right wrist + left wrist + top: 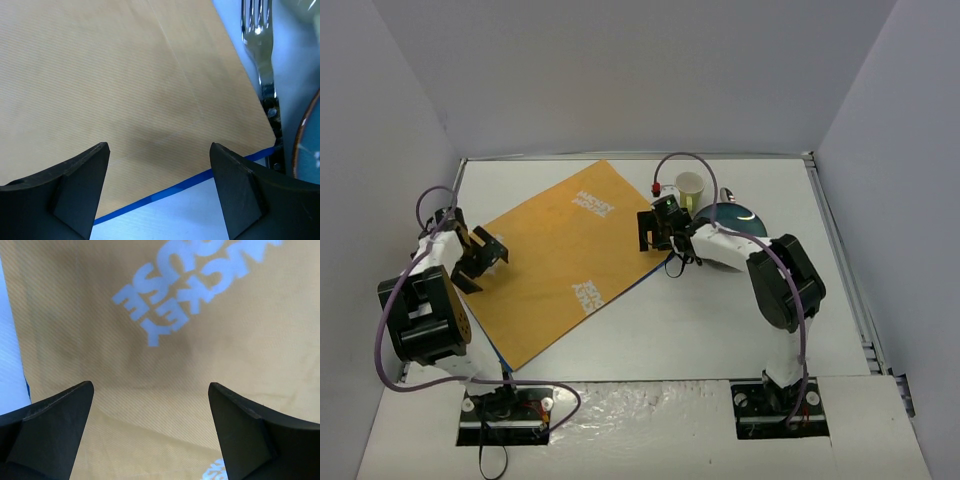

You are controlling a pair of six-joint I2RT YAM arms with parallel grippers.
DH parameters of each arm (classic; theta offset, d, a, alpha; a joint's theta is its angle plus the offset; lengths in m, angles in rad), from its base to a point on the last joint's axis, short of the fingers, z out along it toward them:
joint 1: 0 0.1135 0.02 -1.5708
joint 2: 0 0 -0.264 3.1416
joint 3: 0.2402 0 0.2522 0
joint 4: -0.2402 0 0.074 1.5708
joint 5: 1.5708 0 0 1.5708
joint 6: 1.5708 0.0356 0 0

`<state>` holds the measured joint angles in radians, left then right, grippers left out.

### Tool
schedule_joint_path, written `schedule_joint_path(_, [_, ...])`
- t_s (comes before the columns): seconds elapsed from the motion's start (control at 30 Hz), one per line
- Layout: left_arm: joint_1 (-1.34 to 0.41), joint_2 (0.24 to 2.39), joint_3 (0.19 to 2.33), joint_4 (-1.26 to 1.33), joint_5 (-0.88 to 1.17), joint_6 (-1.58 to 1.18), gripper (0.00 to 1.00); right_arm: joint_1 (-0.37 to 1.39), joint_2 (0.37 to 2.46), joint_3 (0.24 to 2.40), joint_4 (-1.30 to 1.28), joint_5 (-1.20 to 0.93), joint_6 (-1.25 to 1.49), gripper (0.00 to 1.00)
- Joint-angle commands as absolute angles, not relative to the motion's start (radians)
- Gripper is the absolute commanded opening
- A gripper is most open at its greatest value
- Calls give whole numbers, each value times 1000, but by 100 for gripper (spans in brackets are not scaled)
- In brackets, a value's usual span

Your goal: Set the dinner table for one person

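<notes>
An orange placemat with white lettering lies skewed on the white dinner table. My left gripper is open above the mat's left corner; the left wrist view shows the mat between its fingers. My right gripper is open above the mat's right corner, by its blue edge. A fork lies just right of the mat. A dark blue plate sits behind my right arm, with a pale yellow cup beside it.
White walls enclose the table on three sides. Metal edge strips run along the table's right side. The plate's rim shows at the right of the right wrist view.
</notes>
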<state>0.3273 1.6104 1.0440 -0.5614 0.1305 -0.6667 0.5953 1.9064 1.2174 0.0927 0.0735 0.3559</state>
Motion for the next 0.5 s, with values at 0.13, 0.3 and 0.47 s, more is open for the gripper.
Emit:
schedule_joint_path(0.13, [200, 1373, 1247, -662, 125, -535, 97, 546, 1601, 1311, 118, 61, 390, 87])
schedule_joint_path(0.3, [111, 1258, 1245, -679, 158, -424, 97, 430, 1393, 1156, 129, 79, 450, 100])
schedule_joint_path(0.47, [63, 1157, 1169, -660, 194, -359, 97, 248, 1220, 944, 152, 60, 534, 100])
